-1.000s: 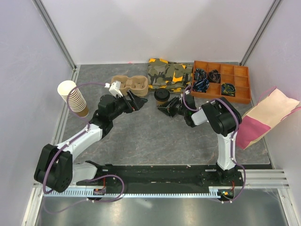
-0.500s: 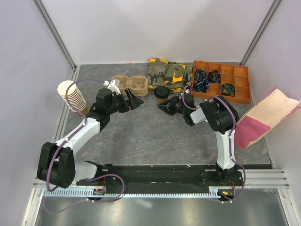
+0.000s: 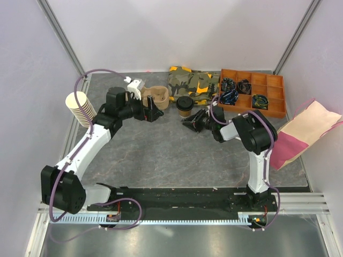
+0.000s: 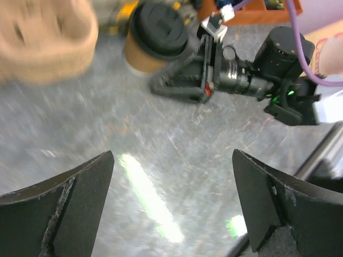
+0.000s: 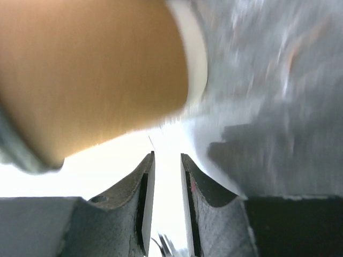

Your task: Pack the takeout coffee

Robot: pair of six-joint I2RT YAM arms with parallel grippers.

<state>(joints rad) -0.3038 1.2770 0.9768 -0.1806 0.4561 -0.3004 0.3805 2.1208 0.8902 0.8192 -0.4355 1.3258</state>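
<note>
- Coffee cup with black lid stands upright on the grey table, far-centre, not in the cup carrier.
- Cup sits just near of the camouflage cloth, with the carrier to its left and the orange divided tray to its right.
- Right gripper lies low at the cup's near-right side, tips pointing at its base.
- From the left wrist, the right gripper is right against the cup. Contact: cannot tell.
- Right wrist view: fingers a narrow slit apart, nothing between them. The cup's tan wall fills the view just ahead, blurred. No grasp on it.
- Left gripper is spread wide and holds nothing, hovering at the carrier's near edge, left of the cup.
- Left wrist view: both of its fingers stand far apart at the frame corners with bare table between, and the carrier is a tan blur at upper left.
- Stack of lidless paper cups stands at the far-left edge.
- Pink-and-cream paper bag leans at the right wall.
</note>
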